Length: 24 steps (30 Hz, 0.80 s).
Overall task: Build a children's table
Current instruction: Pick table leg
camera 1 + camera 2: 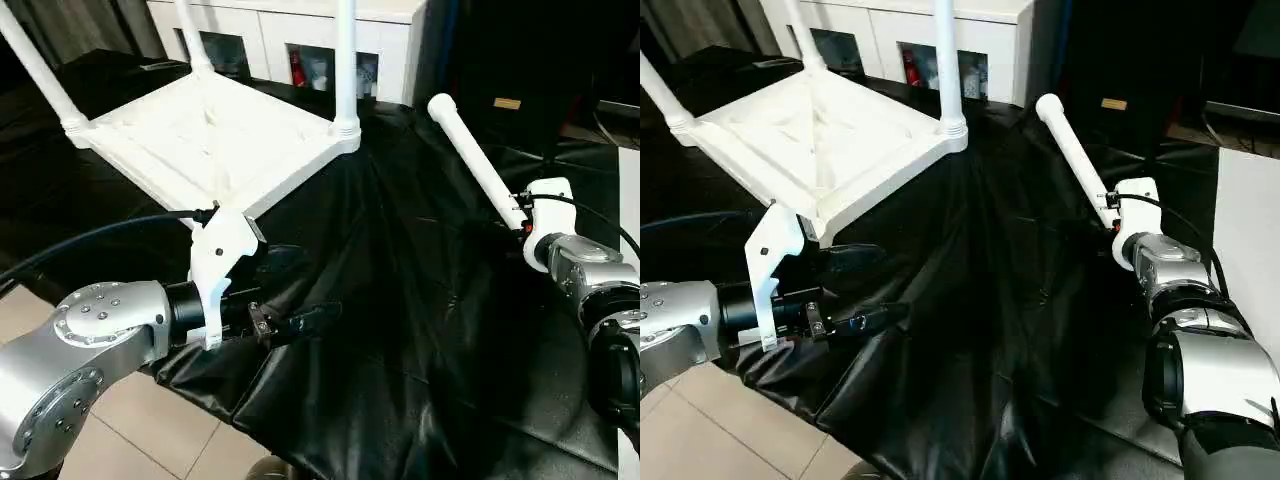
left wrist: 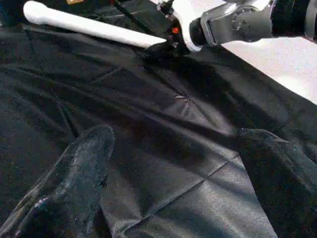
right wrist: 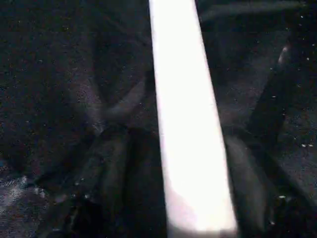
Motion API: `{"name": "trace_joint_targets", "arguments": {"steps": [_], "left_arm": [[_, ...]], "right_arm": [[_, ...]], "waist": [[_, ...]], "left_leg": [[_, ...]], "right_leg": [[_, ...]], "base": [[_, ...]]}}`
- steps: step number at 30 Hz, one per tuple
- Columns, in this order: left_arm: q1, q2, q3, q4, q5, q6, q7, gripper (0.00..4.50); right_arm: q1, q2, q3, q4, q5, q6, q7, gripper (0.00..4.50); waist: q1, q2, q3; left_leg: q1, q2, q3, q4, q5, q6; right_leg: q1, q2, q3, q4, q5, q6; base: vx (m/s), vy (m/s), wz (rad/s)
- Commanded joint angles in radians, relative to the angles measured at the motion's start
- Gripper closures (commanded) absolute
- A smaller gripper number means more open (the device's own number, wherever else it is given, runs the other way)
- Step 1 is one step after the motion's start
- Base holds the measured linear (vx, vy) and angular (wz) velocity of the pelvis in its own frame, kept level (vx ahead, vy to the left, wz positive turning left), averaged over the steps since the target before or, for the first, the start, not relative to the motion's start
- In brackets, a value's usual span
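Look to the upper left of the head frame: the table top (image 1: pixel 215 140) lies upside down on the black cloth (image 1: pixel 400 300), ribbed underside up. Three legs stand up out of its corner sockets — the near right leg (image 1: pixel 345 60) rises straight through the frame's top edge, another leg (image 1: pixel 40 70) leans toward the upper left corner, and a back leg (image 1: pixel 190 35) shows behind the top.

The fourth leg (image 1: pixel 475 160) lies loose on the cloth at upper right, slanting from its rounded end down toward your right gripper (image 2: pixel 166 45). In the right wrist view the tube runs straight between the two dark fingers (image 3: pixel 106 173), one on each side. You cannot tell from the pictures whether they are pressing on the tube yet.

Your left gripper (image 1: pixel 295 322) sits at lower centre-left, just below the near corner of the table top, well above the cloth. Its fingers (image 2: pixel 79 173) stand wide apart with nothing between them.

A white cabinet (image 1: pixel 300 40) stands along the top edge behind the table.
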Motion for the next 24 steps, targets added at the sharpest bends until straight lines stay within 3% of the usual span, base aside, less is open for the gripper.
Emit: {"name": "trace_joint_targets", "arguments": {"steps": [1, 8, 16, 20, 21, 22, 23, 24], "left_arm": [[-0.013, 0.006, -0.004, 0.016, 0.006, -0.009, 0.001, 0.0], [-0.013, 0.024, -0.011, 0.029, 0.021, -0.036, -0.005, 0.0], [-0.008, 0.045, -0.006, 0.062, 0.05, -0.086, -0.022, 0.0], [0.009, 0.058, -0.012, 0.115, 0.094, -0.148, -0.026, 0.0], [0.014, 0.061, -0.015, 0.126, 0.107, -0.155, -0.02, 0.0], [0.016, 0.062, -0.016, 0.13, 0.111, -0.159, -0.019, 0.0], [0.025, 0.06, -0.023, 0.154, 0.138, -0.18, -0.005, 0.0], [0.025, 0.06, -0.023, 0.154, 0.138, -0.18, -0.005, 0.0]], "right_arm": [[0.01, -0.002, 0.011, 0.015, -0.015, 0.021, 0.017, 1.97], [0.006, -0.007, 0.003, 0.013, -0.014, 0.029, 0.046, 2.36], [0.0, -0.003, 0.012, 0.011, -0.024, 0.032, 0.115, 3.11], [-0.008, 0.004, -0.008, 0.006, -0.001, 0.012, 0.131, 3.23], [-0.011, 0.008, -0.017, 0.004, 0.009, 0.008, 0.137, 3.25], [-0.011, 0.01, -0.018, 0.003, 0.011, 0.006, 0.139, 3.25], [-0.013, 0.02, -0.025, -0.002, 0.023, -0.008, 0.156, 3.25], [-0.013, 0.02, -0.025, -0.002, 0.023, -0.008, 0.156, 3.25]], "waist": [[0.005, -0.017, -0.064], [0.006, -0.017, -0.073], [0.012, -0.019, -0.083], [0.013, -0.026, -0.097], [0.011, -0.018, -0.098], [0.009, -0.02, -0.098], [0.005, -0.006, -0.099], [0.004, -0.009, -0.099]], "left_leg": [[0.025, 0.071, -0.029, -0.085, -0.159, 0.066], [0.023, 0.07, -0.029, -0.079, -0.117, 0.083], [0.024, 0.07, -0.026, -0.071, -0.078, 0.101], [0.025, 0.069, -0.024, -0.06, -0.025, 0.122], [0.025, 0.069, -0.024, -0.058, -0.017, 0.127], [0.024, 0.068, -0.023, -0.057, -0.017, 0.13], [0.025, 0.069, -0.024, -0.056, -0.027, 0.129], [0.026, 0.07, -0.024, -0.057, -0.034, 0.13]], "right_leg": [[0.04, -0.071, 0.042, -0.071, -0.115, -0.299], [0.044, -0.071, 0.04, -0.064, -0.06, -0.308], [0.044, -0.07, 0.038, -0.059, -0.031, -0.315], [0.046, -0.069, 0.037, -0.052, 0.001, -0.315], [0.044, -0.067, 0.035, -0.053, 0.009, -0.312], [0.044, -0.066, 0.036, -0.052, 0.012, -0.312], [0.044, -0.066, 0.035, -0.051, 0.013, -0.312], [0.045, -0.066, 0.034, -0.053, 0.011, -0.312]], "base": [[0.0, 0.0, 0.0], [0.0, 0.0, 0.0], [0.0, 0.0, 0.0], [0.0, 0.0, 0.0], [0.0, 0.0, 0.0], [0.0, 0.0, 0.0], [0.0, 0.0, 0.0], [0.0, 0.0, 0.0]]}}
